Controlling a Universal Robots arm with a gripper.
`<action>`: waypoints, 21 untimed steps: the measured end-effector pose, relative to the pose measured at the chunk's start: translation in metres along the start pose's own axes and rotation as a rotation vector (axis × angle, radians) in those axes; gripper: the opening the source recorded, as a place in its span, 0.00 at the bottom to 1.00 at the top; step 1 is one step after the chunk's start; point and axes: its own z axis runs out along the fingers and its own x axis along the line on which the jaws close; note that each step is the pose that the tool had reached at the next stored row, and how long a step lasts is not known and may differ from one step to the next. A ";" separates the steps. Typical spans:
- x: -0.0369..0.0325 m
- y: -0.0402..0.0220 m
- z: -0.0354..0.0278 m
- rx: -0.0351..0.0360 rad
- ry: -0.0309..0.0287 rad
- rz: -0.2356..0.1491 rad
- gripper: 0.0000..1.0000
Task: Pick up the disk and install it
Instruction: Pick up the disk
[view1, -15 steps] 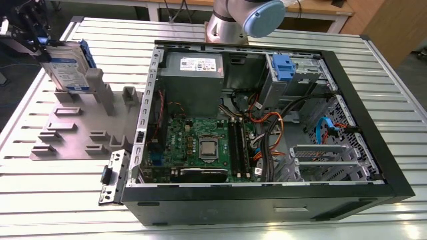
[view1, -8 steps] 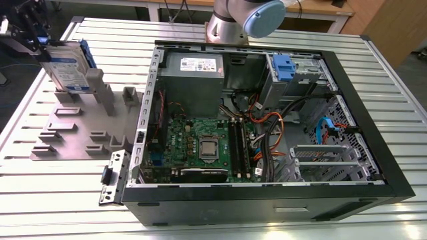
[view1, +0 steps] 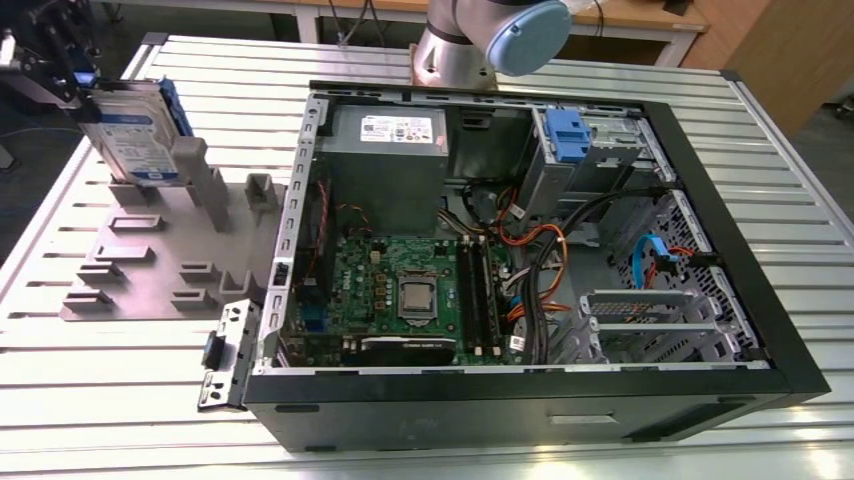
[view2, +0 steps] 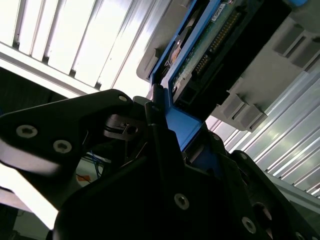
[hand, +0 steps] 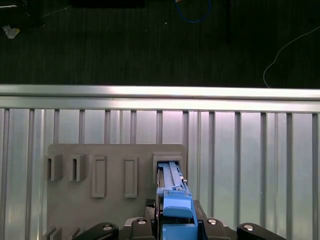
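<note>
Standing in grey rack (view1: 160, 275), white-blue-labelled disk (view1: 134, 140); hand (view1: 78, 88) letting go of it.

The disk (view1: 131, 140) is smooth silver metal edged in blue plastic; grey holder (view1: 154, 265) matt plastic; surface (view1: 107, 400) ribbed, shiny metal.

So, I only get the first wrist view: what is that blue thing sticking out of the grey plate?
Observer: The exterior view shows it is the disk, a silver drive with a white-and-blue label in a blue frame, standing on edge in the grey holder.
Visitor: What is around the holder?
Observer: A computer case lies open at the exterior view's right of it.
Visitor: Is the robot gripping it?
Observer: In the second wrist view the end effector is letting go of the blue frame.
</note>
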 end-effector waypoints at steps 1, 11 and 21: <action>0.0000 0.0000 -0.0003 0.0000 0.0000 0.000 0.36; 0.0000 0.0000 -0.0030 -0.0001 0.0000 0.000 0.36; 0.0000 0.0001 -0.0066 0.0001 0.0000 0.000 0.36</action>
